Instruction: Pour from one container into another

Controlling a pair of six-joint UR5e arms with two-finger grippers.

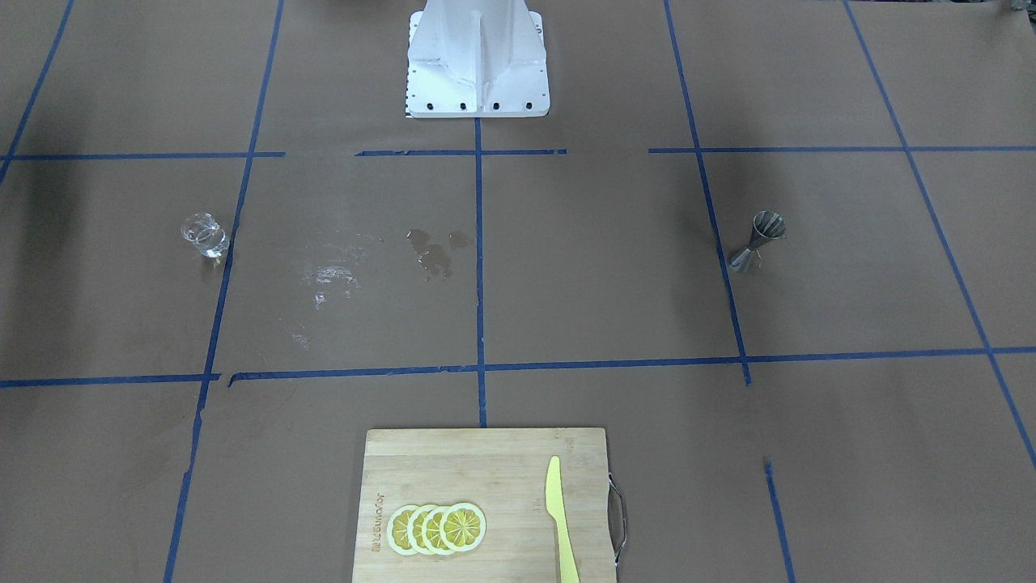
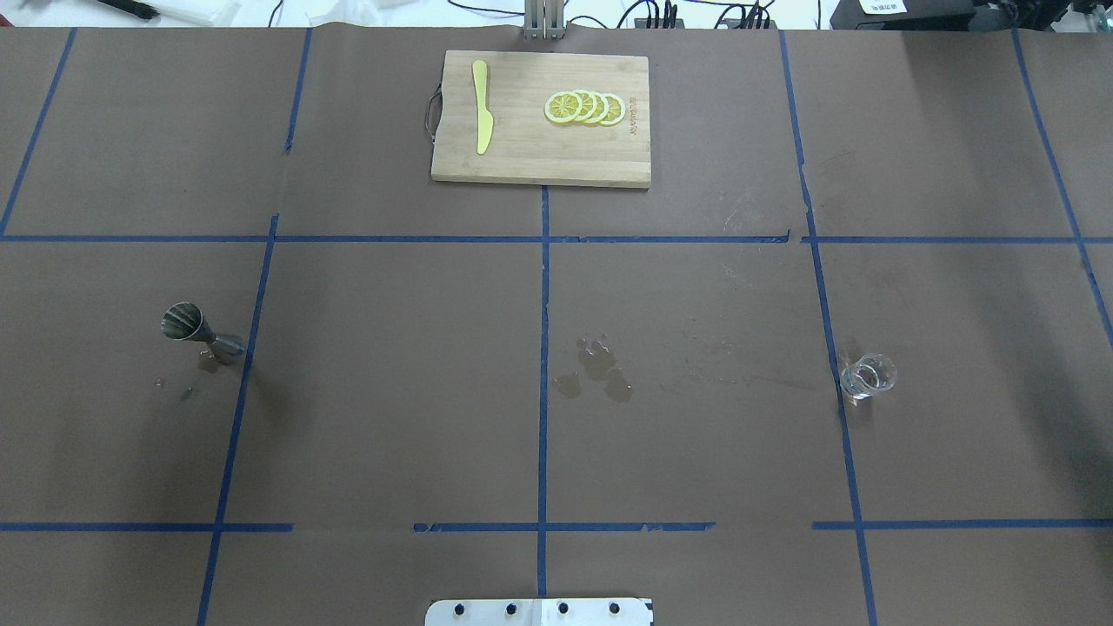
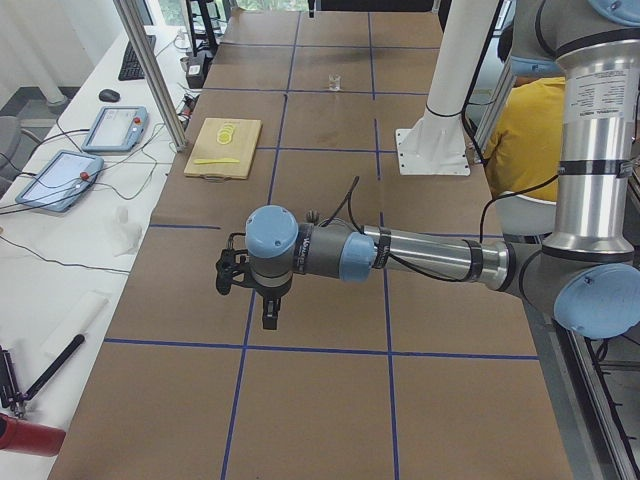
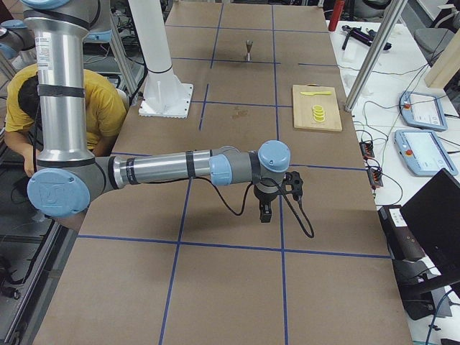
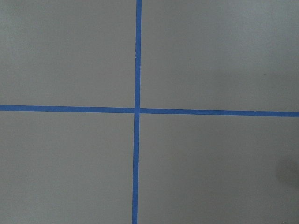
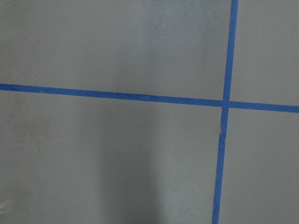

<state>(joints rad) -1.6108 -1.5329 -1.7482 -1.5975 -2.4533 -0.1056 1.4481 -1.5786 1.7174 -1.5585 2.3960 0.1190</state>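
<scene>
Well, your glass cup [image 2: 867,376] stood upright, mouth up, right side of the desk [image 2: 391,435], jigger [image 2: 196,332] upright far left, only side views showed left pincer [image 3: 269,318], right pincer [image 4: 266,214], apart or together you couldn't tell.

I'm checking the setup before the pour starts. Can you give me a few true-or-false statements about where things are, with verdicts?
1. The glass cup stands on the robot's right side of the table. True.
2. The steel jigger stands on the cutting board. False: it stands on the table on the robot's left side, far from the board.
3. A yellow knife lies on the board, apart from the lemon slices. True.
4. The right gripper holds the cup. False: it hangs over bare table, as does the left gripper.
5. The table's middle is dry. False: wet spots lie there.
</scene>
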